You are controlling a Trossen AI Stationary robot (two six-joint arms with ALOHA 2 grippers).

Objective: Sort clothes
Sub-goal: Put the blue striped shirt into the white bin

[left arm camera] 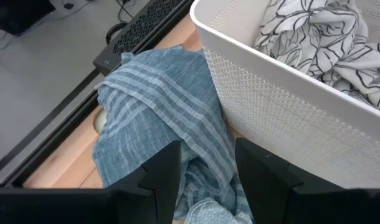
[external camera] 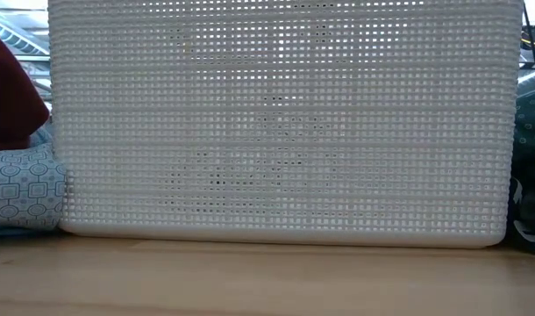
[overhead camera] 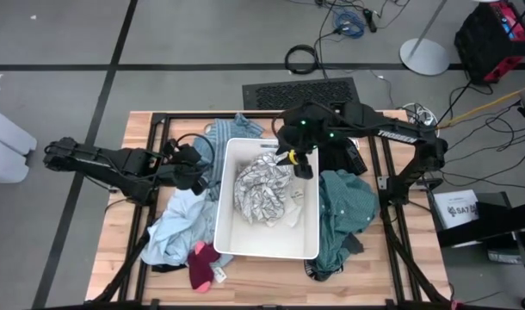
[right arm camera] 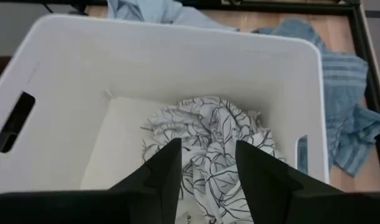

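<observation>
Right now, from above, I see my right pincer (overhead camera: 294,164) hanging over the upper part of the white bin (overhead camera: 307,245), its fingers parted with nothing between them; in its wrist view the two dark fingers (right arm camera: 164,168) frame the white-grey patterned garment (right arm camera: 209,140) lying crumpled in the bin's bottom. That patterned garment (overhead camera: 262,191) fills the middle of the bin in the high view. My left pincer (overhead camera: 196,175) sits at the bin's left wall, centre-left of the frame, also spread open and holding nothing; past its fingers (left arm camera: 163,177) the blue striped garment (left arm camera: 162,106) lies heaped on the wooden surface (left arm camera: 62,165), pressed against the bin's perforated side. In the high view the striped piece (overhead camera: 224,133) is just above the bin's upper-left corner. The light blue garment (overhead camera: 181,224) spreads over the lower left of the surface, touching the bin's left wall, with the magenta-pink piece (overhead camera: 202,265) just below it near the surface's front edge. The teal green garment (overhead camera: 344,215) lies against the bin's right wall, and a black piece (overhead camera: 342,155) sits above it under the right arm. The low view is almost wholly filled by the bin's mesh wall (external camera: 285,123).
</observation>
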